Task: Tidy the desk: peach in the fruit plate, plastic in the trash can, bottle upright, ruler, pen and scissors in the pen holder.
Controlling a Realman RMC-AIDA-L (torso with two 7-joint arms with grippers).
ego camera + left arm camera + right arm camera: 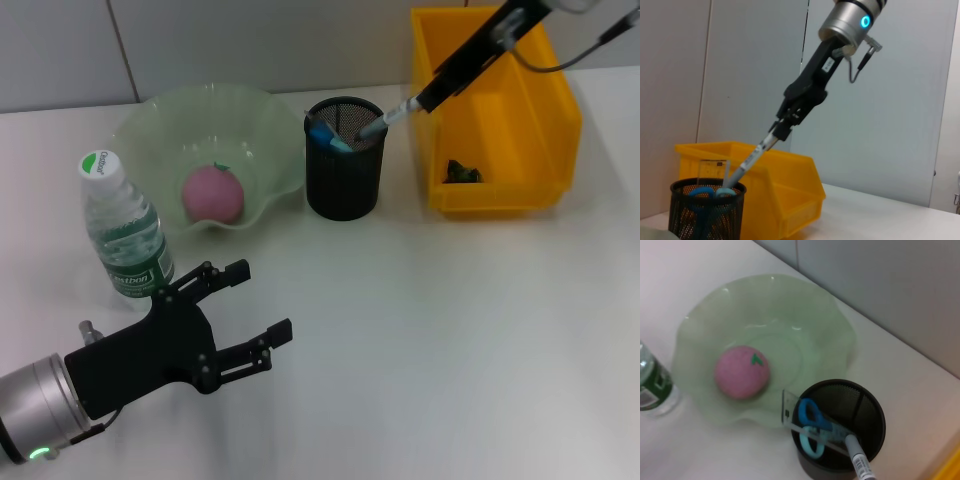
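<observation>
R end effector point(418, 100) grips pen point(385, 120), tip inside pen holder point(344, 190) w/ scissors point(812, 427), ruler point(790, 407), near surface's far edge. L end effector point(262, 302) wide, near edge. Peach point(212, 193) in fruit plate point(150, 125); bottle point(122, 228) upright.

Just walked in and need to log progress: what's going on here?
The right gripper is lowering the pen into the pen holder, which already holds scissors and ruler. The peach is in the fruit plate, the bottle upright. The left gripper hovers open over the desk.
</observation>
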